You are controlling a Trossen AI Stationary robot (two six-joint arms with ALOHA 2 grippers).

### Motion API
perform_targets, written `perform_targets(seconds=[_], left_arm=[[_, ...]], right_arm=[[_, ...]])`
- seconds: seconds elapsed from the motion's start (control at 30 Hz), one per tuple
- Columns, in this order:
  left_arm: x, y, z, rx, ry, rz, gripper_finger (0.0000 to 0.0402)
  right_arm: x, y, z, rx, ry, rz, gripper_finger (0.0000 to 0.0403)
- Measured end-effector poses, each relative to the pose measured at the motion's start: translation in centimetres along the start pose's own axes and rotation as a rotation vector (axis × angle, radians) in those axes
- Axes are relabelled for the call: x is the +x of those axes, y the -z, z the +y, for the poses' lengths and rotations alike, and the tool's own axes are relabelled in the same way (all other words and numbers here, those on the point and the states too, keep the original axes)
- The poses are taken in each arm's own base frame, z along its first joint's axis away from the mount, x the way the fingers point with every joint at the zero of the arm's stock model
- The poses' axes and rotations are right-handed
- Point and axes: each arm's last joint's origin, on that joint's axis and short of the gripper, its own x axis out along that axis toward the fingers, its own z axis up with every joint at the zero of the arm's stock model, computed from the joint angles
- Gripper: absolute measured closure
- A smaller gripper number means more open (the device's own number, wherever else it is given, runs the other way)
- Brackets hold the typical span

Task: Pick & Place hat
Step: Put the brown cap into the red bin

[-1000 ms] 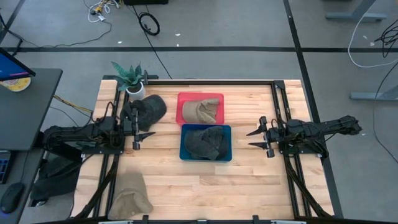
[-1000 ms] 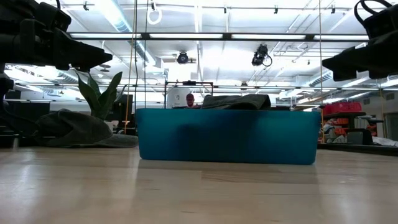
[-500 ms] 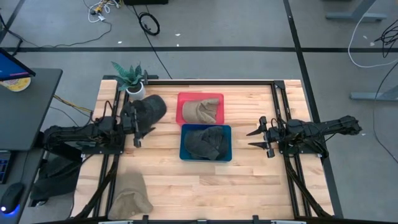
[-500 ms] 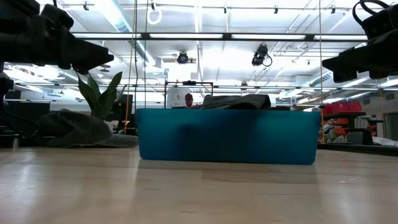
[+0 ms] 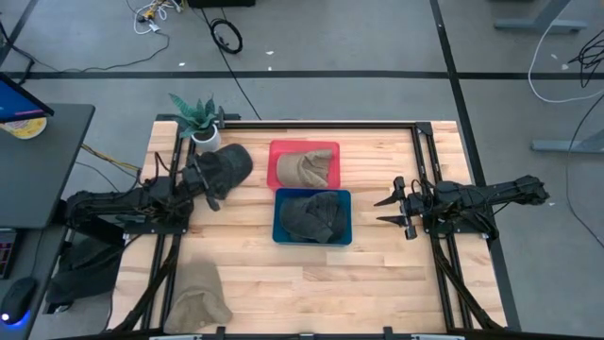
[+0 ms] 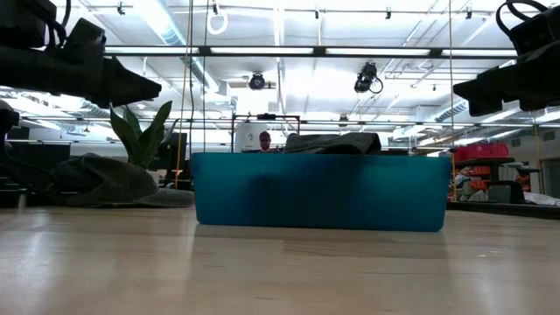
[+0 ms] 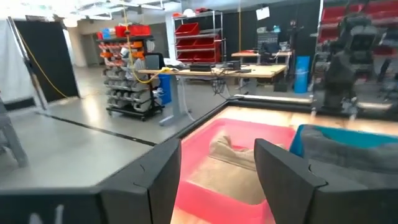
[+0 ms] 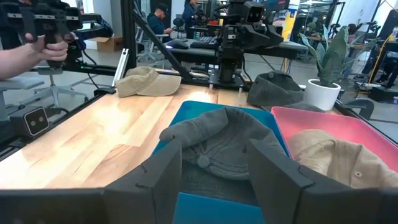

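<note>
While both stand open, left pincer (image 5: pixel 213 188) overlaps dark hat's (image 5: pixel 226 164) edge; right pincer (image 5: pixel 392 209) hovers over bare table (image 5: pixel 377 274).

2 bins sit side by side mid-desk (image 5: pixel 377 274): the rear bin (image 5: pixel 304 164) toward the far edge holds 1 hat (image 5: pixel 310 170), and the near bin (image 5: pixel 312 216) touching it holds another hat (image 5: pixel 311 215). Left of the rear bin lies a third hat (image 5: pixel 226 165), just beside a potted plant (image 5: pixel 198 120) at the far left corner. A fourth hat (image 5: pixel 198 293) lies at the near left corner. The left hand (image 5: pixel 209 184) hangs over the third hat's near side; the right hand (image 5: pixel 394 208) hangs well right of the bins.
</note>
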Motion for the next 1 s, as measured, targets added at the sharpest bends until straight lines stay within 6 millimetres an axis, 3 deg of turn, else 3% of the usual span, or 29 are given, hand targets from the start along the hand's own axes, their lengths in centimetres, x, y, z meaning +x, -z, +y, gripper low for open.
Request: perform_targets(seconds=[0.17, 0.37, 0.7, 1.0], left_arm=[[0.0, -0.4, -0.2, -0.192, 0.088, -0.039, 0.0195], [-0.6, -2.6, -0.9, -0.370, 0.461, -0.223, 0.0195], [-2.9, -6.0, -0.9, -0.504, 0.901, -0.561, 0.0195], [-5.1, -7.6, -0.7, -0.576, 1.155, -0.775, 0.0195]], right_arm=[[0.0, 0.0, 0.0, 0.000, 0.000, 0.000, 0.0218], [0.0, 0.0, 0.0, 0.000, 0.000, 0.000, 0.0218], [0.0, 0.0, 0.0, 0.000, 0.000, 0.000, 0.0218], [0.0, 0.0, 0.0, 0.000, 0.000, -0.001, 0.0218]])
